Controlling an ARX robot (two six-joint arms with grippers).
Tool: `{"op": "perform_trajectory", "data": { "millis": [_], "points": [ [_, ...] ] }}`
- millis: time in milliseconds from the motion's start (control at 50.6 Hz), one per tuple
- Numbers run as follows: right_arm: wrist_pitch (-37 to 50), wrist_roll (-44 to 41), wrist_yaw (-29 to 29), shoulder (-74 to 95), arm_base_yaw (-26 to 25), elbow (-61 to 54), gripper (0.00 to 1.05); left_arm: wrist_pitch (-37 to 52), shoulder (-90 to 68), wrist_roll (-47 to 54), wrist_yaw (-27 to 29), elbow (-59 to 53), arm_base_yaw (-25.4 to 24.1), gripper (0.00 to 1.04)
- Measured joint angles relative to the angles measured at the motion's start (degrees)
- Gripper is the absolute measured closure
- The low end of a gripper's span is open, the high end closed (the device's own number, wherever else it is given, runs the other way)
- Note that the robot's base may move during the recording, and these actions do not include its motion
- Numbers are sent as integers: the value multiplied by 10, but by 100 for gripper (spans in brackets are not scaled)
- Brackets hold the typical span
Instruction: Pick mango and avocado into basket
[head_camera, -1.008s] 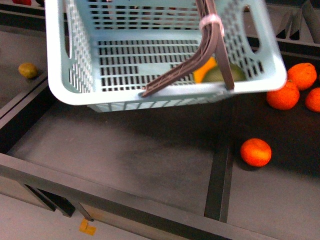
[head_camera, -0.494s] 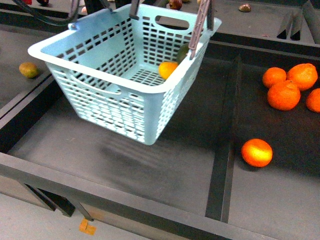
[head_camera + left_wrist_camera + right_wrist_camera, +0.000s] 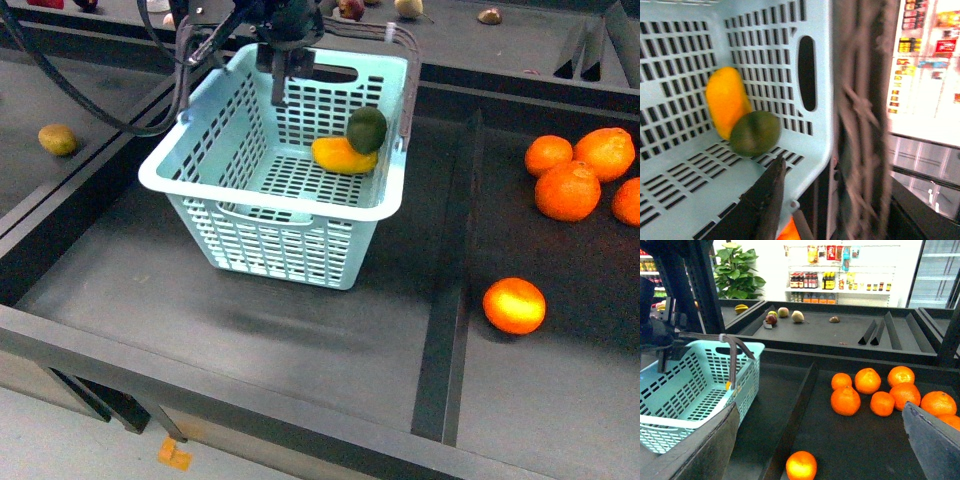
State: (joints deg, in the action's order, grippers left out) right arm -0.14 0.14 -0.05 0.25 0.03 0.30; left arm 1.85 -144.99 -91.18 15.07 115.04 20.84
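Observation:
The pale teal basket (image 3: 285,245) hangs slightly tilted over the dark shelf (image 3: 150,300), its shadow below it. The yellow-orange mango (image 3: 343,155) and the dark green avocado (image 3: 367,128) lie together inside, against the far wall. My left gripper (image 3: 285,55) is above the basket's back rim and shut on the basket. In the left wrist view the mango (image 3: 726,102) touches the avocado (image 3: 755,132), one dark finger (image 3: 771,200) lies over the basket floor, and the grey-brown handles (image 3: 860,125) are blurred. My right gripper (image 3: 820,440) is open and empty, right of the basket (image 3: 690,390).
A group of oranges (image 3: 580,170) lies at the right, and one orange (image 3: 513,305) lies alone nearer the front. A raised divider (image 3: 445,300) separates the two shelf bays. A small yellow-brown fruit (image 3: 57,139) lies far left. Several fruits (image 3: 784,315) lie on the back shelf.
The basket has swung from close to the camera and steeply tilted to further back and nearly level. The mango and avocado have shifted inside it.

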Motion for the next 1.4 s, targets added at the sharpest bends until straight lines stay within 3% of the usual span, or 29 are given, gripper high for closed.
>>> {"op": "perform_trajectory", "data": {
  "millis": [79,217,415,553,672,850,909,949,1047,1107,1245,1403],
  "points": [
    [0,0,0,0,0,0,8,-30,40,16,2,-51,-1,43],
    [0,0,0,0,0,0,8,-9,207,40,10,-238,-2,6],
    [0,0,0,0,0,0,8,-41,502,90,10,-490,-37,7],
    [0,0,0,0,0,0,8,-92,709,233,-7,-627,-120,7],
    [0,0,0,0,0,0,8,-101,853,385,-11,-685,-214,7],
    [0,0,0,0,0,0,8,-97,879,460,-25,-691,-229,8],
    [0,0,0,0,0,0,8,73,897,600,-150,-776,-242,23],
    [0,0,0,0,0,0,8,150,914,701,-179,-822,-242,32],
    [0,0,0,0,0,0,8,229,967,856,-152,-909,-213,59],
    [0,0,0,0,0,0,8,240,989,883,-152,-949,-210,76],
    [0,0,0,0,0,0,8,250,1024,898,-152,-999,-209,101],
    [0,0,0,0,0,0,8,252,1070,902,-151,-1045,-209,102]
  ]
}}
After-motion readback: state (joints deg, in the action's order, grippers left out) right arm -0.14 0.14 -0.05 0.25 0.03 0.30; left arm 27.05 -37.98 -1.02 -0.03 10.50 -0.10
